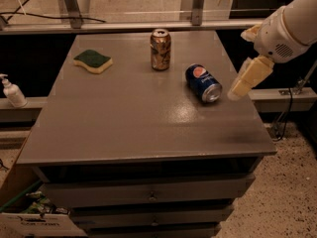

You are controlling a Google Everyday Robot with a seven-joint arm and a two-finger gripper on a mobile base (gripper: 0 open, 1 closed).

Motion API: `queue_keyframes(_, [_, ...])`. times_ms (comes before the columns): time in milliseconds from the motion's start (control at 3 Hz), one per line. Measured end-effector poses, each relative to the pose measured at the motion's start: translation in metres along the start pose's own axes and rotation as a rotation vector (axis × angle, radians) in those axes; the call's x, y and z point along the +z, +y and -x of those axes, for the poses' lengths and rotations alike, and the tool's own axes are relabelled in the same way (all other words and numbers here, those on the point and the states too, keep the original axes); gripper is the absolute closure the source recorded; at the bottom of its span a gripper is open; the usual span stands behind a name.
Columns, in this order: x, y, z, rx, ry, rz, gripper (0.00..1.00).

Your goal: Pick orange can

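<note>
The orange can (160,49) stands upright at the back middle of the grey table (124,118). It is copper-orange with pale mottled markings and a silver top rim. My gripper (242,66) hangs over the table's right edge, to the right of the orange can and just right of a blue Pepsi can (203,83) that lies on its side. The gripper is open and empty, with its cream fingers (249,77) pointing down and to the left. The white arm (292,24) comes in from the upper right.
A green and yellow sponge (92,61) lies at the back left of the table. A soap dispenser (12,91) stands on a ledge to the left. The table has drawers (148,195) below, and a box of items (34,212) sits on the floor at lower left.
</note>
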State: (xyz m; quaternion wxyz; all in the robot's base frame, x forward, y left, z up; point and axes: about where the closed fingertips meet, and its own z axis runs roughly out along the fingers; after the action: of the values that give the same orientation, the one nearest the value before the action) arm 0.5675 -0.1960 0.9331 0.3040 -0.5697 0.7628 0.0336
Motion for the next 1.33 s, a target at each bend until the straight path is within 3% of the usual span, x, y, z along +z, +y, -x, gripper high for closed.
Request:
queue_keyframes(333, [0.005,0.000,0.003,0.016,-0.021,0.006,0.00])
queue_keyframes(1000, [0.053,-0.024,0.043,0.059,-0.129,-0.009,0.00])
queue_keyframes(1333, [0.081,-0.045,0.056,0.144,-0.199,0.002,0.00])
